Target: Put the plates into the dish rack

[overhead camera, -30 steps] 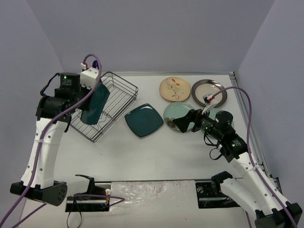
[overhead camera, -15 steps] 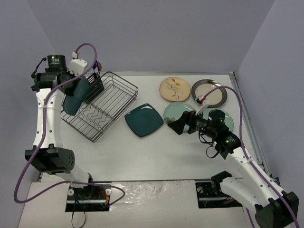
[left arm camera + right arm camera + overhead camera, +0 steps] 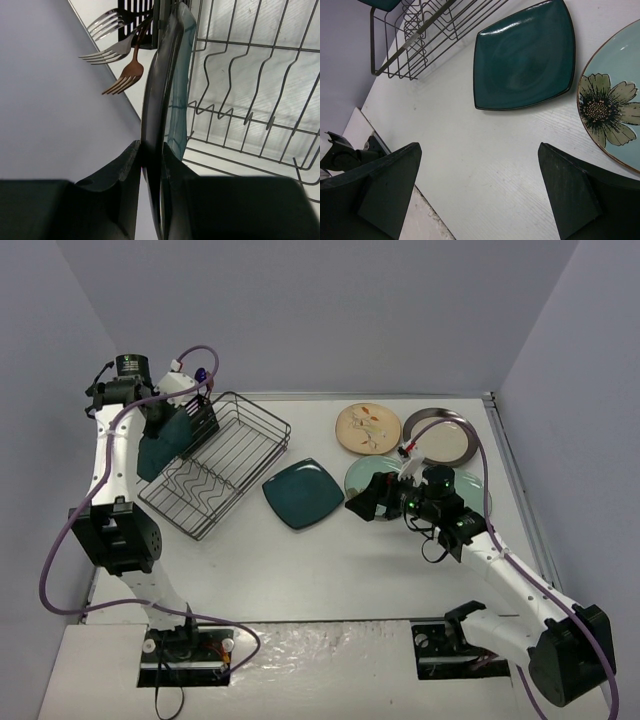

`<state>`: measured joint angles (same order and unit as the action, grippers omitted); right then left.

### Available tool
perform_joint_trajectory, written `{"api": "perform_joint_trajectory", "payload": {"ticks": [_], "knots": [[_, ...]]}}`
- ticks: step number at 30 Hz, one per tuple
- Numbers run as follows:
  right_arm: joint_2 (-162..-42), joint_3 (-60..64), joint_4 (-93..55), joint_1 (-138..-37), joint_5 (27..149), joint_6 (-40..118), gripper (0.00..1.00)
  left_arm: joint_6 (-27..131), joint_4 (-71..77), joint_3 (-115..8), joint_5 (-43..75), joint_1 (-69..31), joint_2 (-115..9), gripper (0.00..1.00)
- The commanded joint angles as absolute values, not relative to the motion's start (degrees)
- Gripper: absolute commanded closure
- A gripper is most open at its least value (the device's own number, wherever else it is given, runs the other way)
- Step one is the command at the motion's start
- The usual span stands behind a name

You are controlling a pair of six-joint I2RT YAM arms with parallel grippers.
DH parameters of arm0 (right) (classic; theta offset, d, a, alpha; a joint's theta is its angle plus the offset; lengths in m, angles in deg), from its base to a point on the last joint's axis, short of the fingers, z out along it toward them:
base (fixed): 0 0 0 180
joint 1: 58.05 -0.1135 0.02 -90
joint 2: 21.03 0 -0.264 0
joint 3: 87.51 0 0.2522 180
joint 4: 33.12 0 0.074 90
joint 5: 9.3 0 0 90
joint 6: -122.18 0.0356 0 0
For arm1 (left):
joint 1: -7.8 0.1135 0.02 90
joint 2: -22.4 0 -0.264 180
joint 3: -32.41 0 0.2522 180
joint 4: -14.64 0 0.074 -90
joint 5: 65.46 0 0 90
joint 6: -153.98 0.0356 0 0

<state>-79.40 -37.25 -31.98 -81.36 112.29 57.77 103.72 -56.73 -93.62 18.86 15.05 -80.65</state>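
While the left gripper [image 3: 150,165] pinches the rim of a dark teal square plate [image 3: 167,85], its fingers closed to just the plate's thickness, we see that plate held on edge at the left end of the dish rack [image 3: 262,411]. It sits just beside the cutlery holder [image 3: 136,6] at the rack's corner, where three forks [image 3: 112,50] stick out. We cannot tell whether the plate's lower edge touches the rack's wires. No plate stands between the wavy dividers.

Just right of the rack, a second dark teal square plate [image 3: 303,492] lies flat on the table [image 3: 300,570]. Further right of the rack, the right gripper [image 3: 362,502] hovers well above the table with its fingers spread wide and nothing between them, over the near edge of the flowered mint plate [image 3: 615,105]. Beyond that plate, further from the rack's right side, we find the cream floral plate [image 3: 367,427] and the beige dark-rimmed plate [image 3: 445,436]. A plain mint plate [image 3: 472,490] lies partly hidden under the right arm.
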Motion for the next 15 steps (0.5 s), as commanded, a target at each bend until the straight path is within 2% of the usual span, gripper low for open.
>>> {"api": "perform_joint_trajectory", "payload": {"ticks": [1,15], "knots": [[-80.36,-36.83,-39.05,-81.69,114.75,58.64,0.00,107.62,-49.26,-99.38,18.34,15.84,-78.76,1.00],[-81.60,-37.01,-40.27,-81.69,114.69,58.55,0.00,105.99,-46.13,-92.90,12.63,17.65,-81.56,1.00]]}}
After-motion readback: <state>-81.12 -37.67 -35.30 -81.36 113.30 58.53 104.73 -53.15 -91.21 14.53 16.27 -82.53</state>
